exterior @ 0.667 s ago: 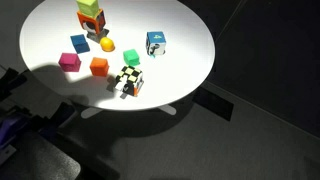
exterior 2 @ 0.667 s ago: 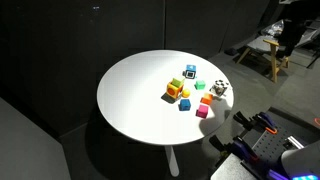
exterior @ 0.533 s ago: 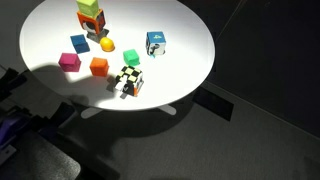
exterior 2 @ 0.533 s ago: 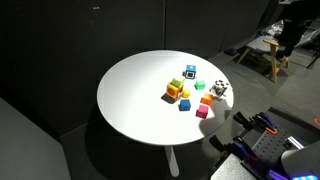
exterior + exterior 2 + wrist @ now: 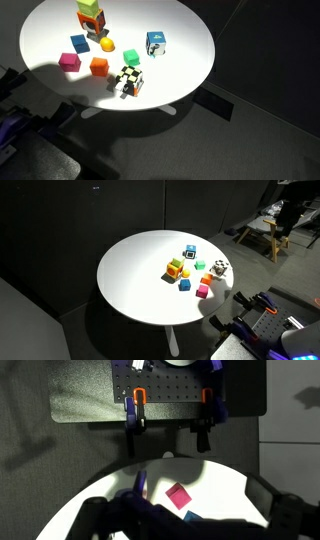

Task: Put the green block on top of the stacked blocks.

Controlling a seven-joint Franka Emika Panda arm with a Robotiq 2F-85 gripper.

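The stacked blocks (image 5: 90, 16) stand near the middle of the white round table (image 5: 190, 40), a green cube on top and orange-red below; they also show in the other exterior view (image 5: 176, 272). A small loose green block (image 5: 200, 265) lies near the middle of the group; it looks mint green in an exterior view (image 5: 107, 45). My gripper (image 5: 187, 528) shows in the wrist view, as dark fingers spread wide, open and empty. It is high above the table's near edge, over a magenta cube (image 5: 178, 495).
Loose cubes lie around: blue (image 5: 79, 42), magenta (image 5: 69, 61), orange (image 5: 98, 66), black-and-white checkered (image 5: 130, 80) and blue-and-white (image 5: 155, 43). A black pegboard with clamps (image 5: 160, 390) stands by my base. A wooden chair (image 5: 262, 235) stands in the background.
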